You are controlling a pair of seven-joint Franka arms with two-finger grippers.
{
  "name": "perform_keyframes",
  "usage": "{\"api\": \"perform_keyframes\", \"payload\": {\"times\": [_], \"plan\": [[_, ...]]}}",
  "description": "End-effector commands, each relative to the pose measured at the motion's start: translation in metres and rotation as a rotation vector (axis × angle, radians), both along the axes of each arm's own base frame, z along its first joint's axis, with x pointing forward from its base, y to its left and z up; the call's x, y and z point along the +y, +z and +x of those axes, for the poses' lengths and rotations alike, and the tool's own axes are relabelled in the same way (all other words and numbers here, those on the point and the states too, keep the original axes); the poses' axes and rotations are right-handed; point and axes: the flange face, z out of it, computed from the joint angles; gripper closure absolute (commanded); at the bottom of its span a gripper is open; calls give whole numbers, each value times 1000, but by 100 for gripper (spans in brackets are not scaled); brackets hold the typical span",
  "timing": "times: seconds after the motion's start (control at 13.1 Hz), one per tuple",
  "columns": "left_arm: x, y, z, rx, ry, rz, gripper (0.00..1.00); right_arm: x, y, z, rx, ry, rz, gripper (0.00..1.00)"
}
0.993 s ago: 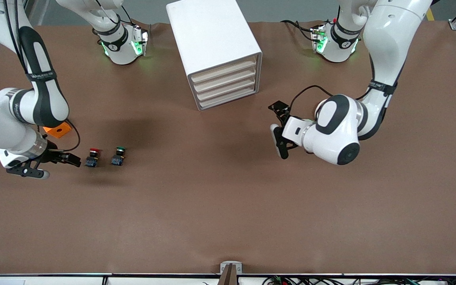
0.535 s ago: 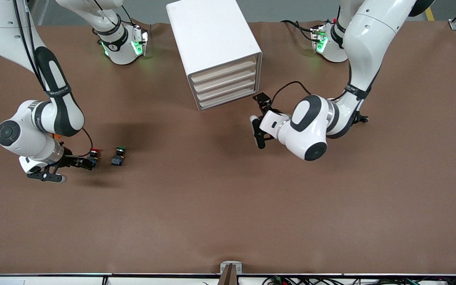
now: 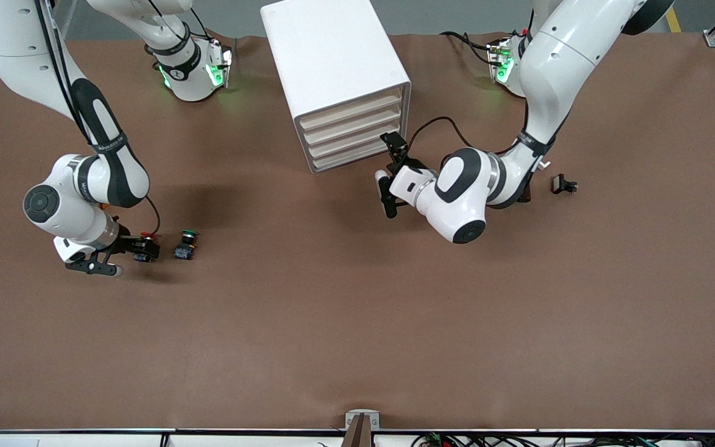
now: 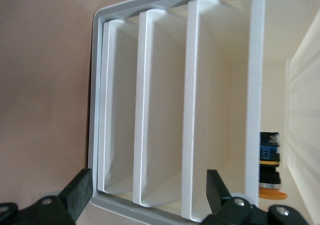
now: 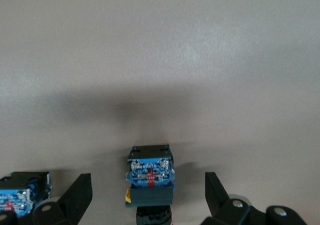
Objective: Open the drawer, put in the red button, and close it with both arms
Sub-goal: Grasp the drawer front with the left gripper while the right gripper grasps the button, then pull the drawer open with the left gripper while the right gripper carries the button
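Right pincer (image 3: 140, 249) spread wide, low on the counter (image 3: 357, 323), straddling the red button (image 5: 150, 177) just beside the green button (image 3: 186, 244). Farther from the camera, left pincer (image 3: 388, 177) gaping before the cabinet (image 3: 332, 74), top drawer (image 3: 351, 110) shut.

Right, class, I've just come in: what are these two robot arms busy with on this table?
The right hand is open and low around the red button, not yet gripping it; the green button sits beside it. The left hand, also open, faces the front of the white cabinet, whose top drawer is not yet pulled out.
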Motion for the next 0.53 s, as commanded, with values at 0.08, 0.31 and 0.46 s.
{"api": "perform_keyframes", "payload": {"times": [0.08,0.31,0.46], "plan": [[-5,-5,-9,102,19,-66,4,1,-5,-4,3,-17,2,0],[-8,-2,-15,134,9,-63,4,2,-5,-3,4,-18,4,73],[-11,-6,-24,153,-2,-58,25,-1,-4,-2,-4,-44,14,100]]}}
